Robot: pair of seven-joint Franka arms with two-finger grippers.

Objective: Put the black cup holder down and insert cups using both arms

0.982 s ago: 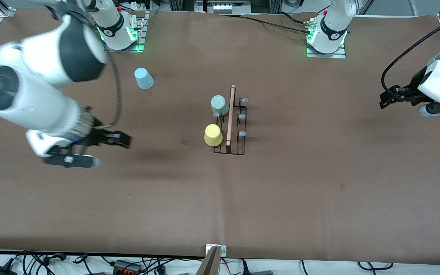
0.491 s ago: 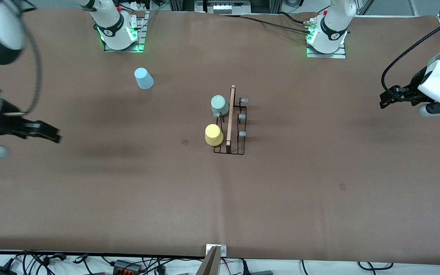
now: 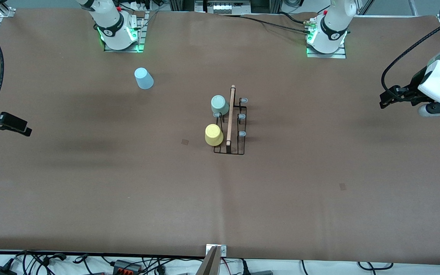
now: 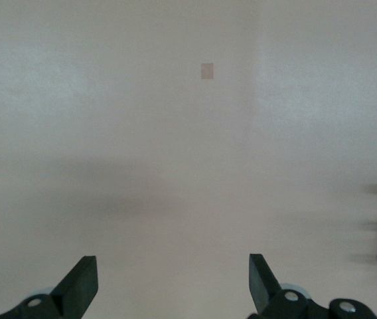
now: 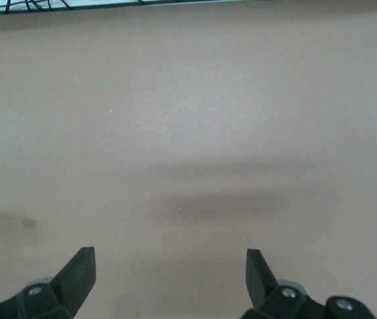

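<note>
Brown paper covered the table (image 3: 281,198), and the black cup holder (image 3: 230,126) stood upright near its middle, its light wooden handle (image 3: 230,114) running along the top. Nearest the front camera, the yellow cup (image 3: 213,135) sat upside down on the holder, on the side toward the right arm's end of the table. Just farther from the camera on that same side, the mint green cup (image 3: 219,105) sat upside down on the holder too. On the holder's side toward the left arm's end, three grey-tipped prongs (image 3: 241,116) stood bare. Farther still, well apart from the holder and toward the right arm's base, the light blue cup (image 3: 143,78) stood upside down on the table.

The right gripper (image 3: 12,124) hung over the table's edge at the right arm's end, jaws spread wide and holding nothing. The left gripper (image 3: 390,97) waited over the left arm's end of the table, likewise spread and bare.
</note>
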